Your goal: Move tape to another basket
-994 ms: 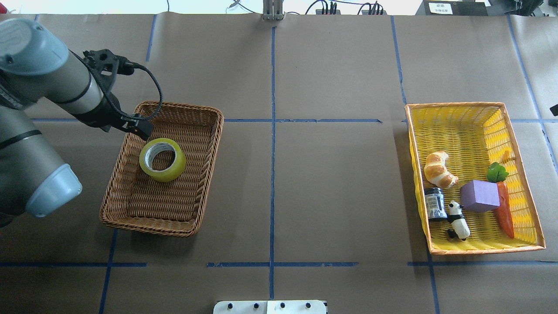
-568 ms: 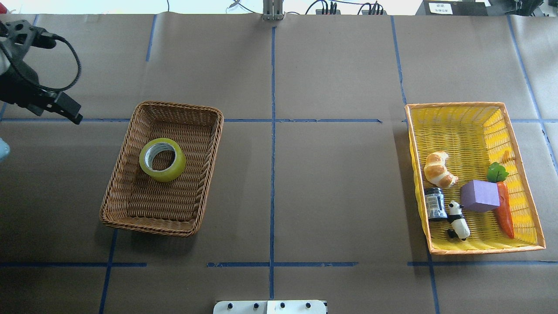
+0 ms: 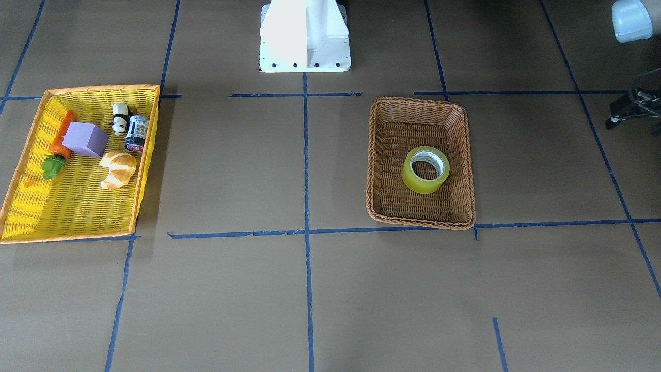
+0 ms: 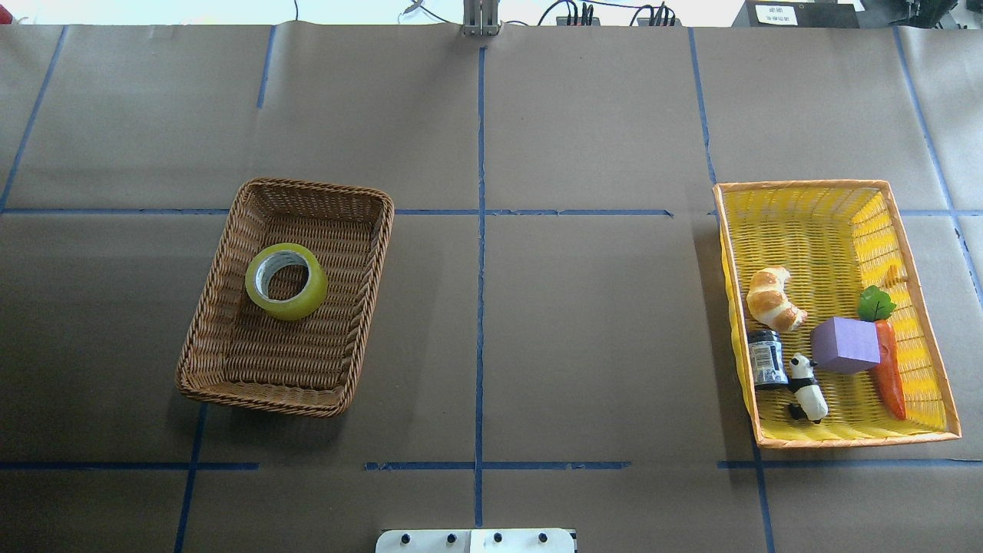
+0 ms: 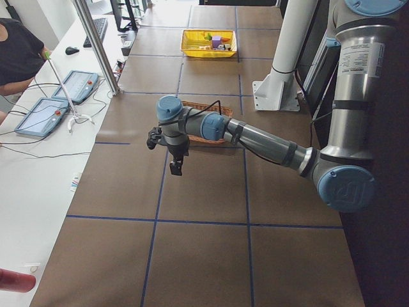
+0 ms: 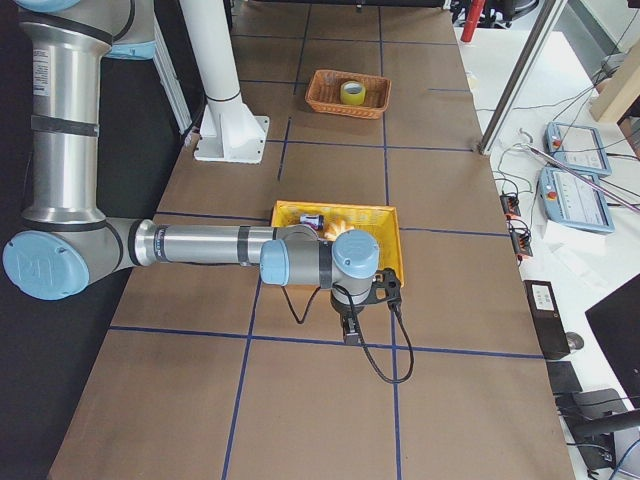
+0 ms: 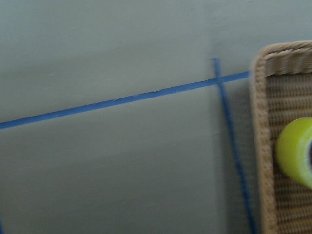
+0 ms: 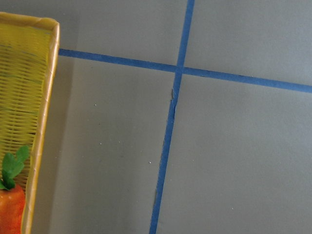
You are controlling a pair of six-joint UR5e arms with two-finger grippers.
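Left claw withdrawn from basket holding tape, blue-taped brown table, right claw far, both gaps unreadable

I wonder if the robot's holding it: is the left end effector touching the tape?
Apart. The front-facing view shows the left end effector well outside the basket, bare table between it and the tape inside.

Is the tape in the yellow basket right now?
No, the tape lies flat on the floor of the brown wicker basket.
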